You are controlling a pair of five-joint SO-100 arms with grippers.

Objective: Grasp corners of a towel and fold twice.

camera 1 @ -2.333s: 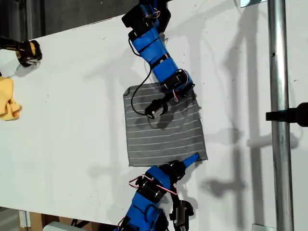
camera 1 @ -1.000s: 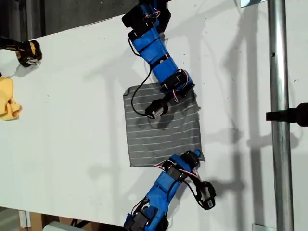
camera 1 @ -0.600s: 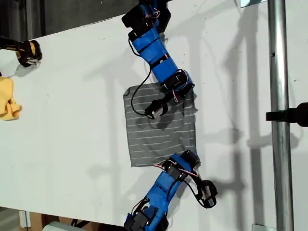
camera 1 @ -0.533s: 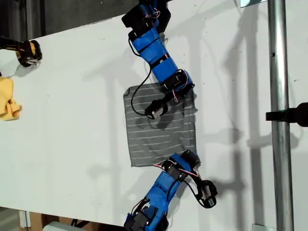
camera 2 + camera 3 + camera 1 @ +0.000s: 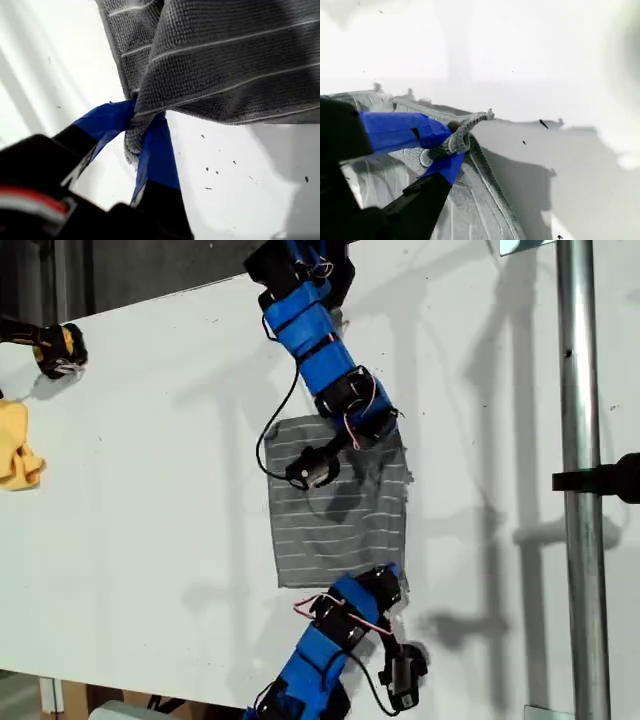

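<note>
The white table [image 5: 150, 470] fills the exterior view, with the towel [image 5: 335, 515] lying near its centre, a small yellow cloth [image 5: 17, 445] at 9 o'clock by the edge, and a vertical metal pole [image 5: 580, 480] at 3 o'clock. My first gripper [image 5: 142, 132] is clamped on a bunched corner of the towel, the grey striped fabric draped over it above the speckled white surface. My second gripper [image 5: 451, 142] pinches another corner tip, lifted slightly off the table.
</note>
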